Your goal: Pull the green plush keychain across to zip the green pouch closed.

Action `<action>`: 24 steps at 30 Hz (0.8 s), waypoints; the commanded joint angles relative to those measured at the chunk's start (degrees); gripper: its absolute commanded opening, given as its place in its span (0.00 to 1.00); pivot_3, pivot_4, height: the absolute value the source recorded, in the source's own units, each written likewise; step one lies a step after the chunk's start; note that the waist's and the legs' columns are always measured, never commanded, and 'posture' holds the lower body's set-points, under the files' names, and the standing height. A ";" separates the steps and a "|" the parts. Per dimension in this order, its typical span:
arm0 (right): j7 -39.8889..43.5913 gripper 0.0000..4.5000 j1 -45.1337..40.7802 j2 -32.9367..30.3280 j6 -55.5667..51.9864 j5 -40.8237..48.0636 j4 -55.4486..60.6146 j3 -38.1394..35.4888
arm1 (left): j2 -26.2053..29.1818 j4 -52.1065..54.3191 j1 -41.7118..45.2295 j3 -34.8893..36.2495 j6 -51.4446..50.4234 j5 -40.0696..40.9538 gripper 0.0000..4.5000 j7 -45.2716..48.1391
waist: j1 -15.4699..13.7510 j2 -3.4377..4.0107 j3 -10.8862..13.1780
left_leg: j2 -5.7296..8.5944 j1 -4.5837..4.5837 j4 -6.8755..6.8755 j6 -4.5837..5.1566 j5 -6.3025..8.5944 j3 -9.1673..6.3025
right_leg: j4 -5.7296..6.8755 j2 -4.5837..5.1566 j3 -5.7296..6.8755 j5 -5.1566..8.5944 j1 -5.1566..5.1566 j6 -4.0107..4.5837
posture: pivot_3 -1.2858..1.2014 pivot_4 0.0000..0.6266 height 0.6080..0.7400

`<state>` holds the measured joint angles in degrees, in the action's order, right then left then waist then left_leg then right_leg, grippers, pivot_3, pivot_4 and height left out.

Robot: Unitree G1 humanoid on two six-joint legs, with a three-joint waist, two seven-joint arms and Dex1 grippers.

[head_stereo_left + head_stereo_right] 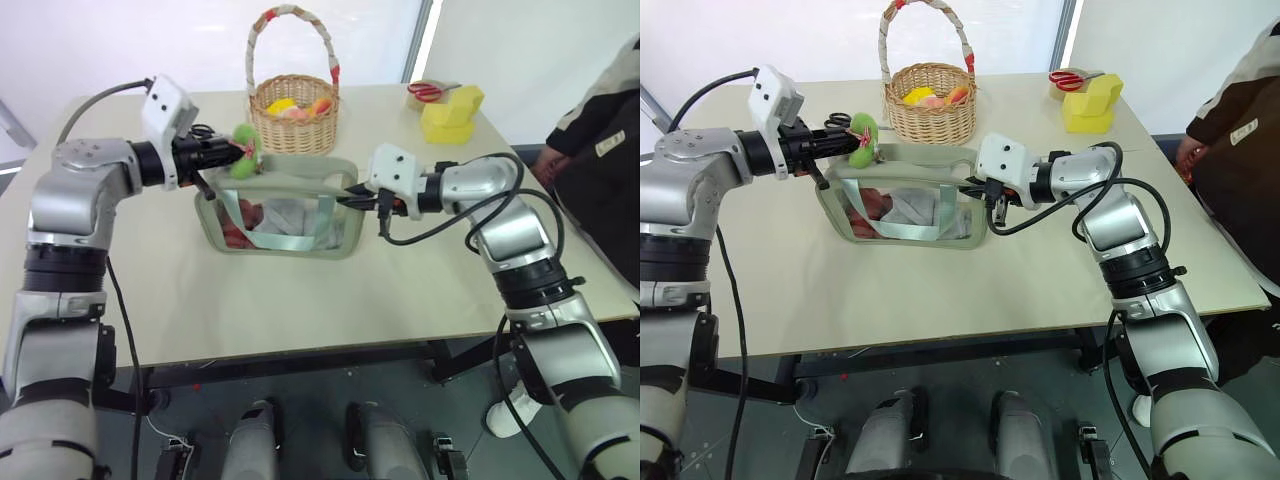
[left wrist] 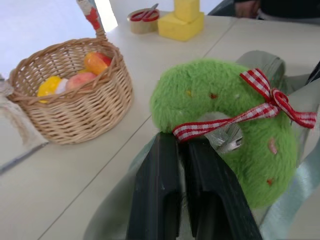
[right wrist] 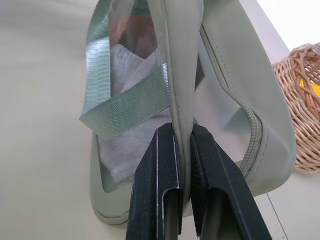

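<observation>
Green pouch [image 1: 285, 215]: stands on its long edge near the middle of the table [image 1: 330, 300], clear window facing the robot, pale strap draped across the front; red and white contents show through but cannot be identified.
Green plush keychain [image 1: 243, 148]: at the pouch's top left corner, ring-shaped, with a red-and-white checked ribbon tied around it; its link to the zipper is hidden behind the fur.
Left gripper [image 2: 181, 142]: fingers nearly together, pinching at the ribbon's end by the keychain's near edge; the fingertips are in plain view against the plush.
Right gripper [image 3: 183, 131]: clenched on the pouch's right end, a thin fabric edge squeezed between the two black fingers.
Zipper [image 3: 252, 132]: a stretch curves round the pouch's right end; whether the top is zipped or open is hard to tell.
Wicker basket [image 1: 293, 112]: just behind the pouch, apart from it, holding yellow and orange toys.
Yellow block [image 1: 452, 112]: far right of the table, beside red-handled scissors [image 1: 430, 92] on a small roll.
Person [image 1: 600, 150]: at the right edge, mostly cut off.
</observation>
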<state>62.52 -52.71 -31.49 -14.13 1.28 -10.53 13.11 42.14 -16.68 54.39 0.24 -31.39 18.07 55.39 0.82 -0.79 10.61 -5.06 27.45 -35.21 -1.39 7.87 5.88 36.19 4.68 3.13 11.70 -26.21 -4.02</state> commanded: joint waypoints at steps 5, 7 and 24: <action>-0.69 0.00 -1.76 0.49 1.04 -0.29 -0.41 -0.12 | 4.36 1.25 3.87 1.67 1.31 -0.73 0.90 3.14 | 0.13 0.00 0.00 | 0.00 0.00 0.00 0.00 0.00 0.00 | 0.01 0.00 0.00 0.00 -0.02 0.00 | 0.52 0.24 1.00; -0.63 0.00 -1.92 0.58 1.28 -0.36 -0.73 -0.09 | 6.12 1.52 4.14 1.73 1.27 -0.82 0.99 4.39 | 0.16 0.00 0.00 | 0.00 0.00 0.00 0.00 0.00 0.00 | 0.01 -0.01 0.00 0.00 -0.02 0.00 | 0.52 0.24 1.00; -0.18 0.00 -3.07 0.84 2.18 -0.80 -2.29 -0.29 | 7.77 14.45 -15.59 4.42 -2.81 0.62 0.99 1.34 | -0.04 0.01 0.00 | 0.00 0.02 -0.02 -0.11 0.07 -0.01 | 0.01 0.01 -0.02 0.01 -0.03 0.03 | 0.52 0.24 1.00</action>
<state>62.36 -54.14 -30.49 -12.50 0.27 -13.31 13.20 49.45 -4.50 38.38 2.88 -34.49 18.16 57.71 0.78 -0.79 10.61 -5.06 27.47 -35.23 -1.51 7.94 5.88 36.21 4.69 3.12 11.71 -26.24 -3.99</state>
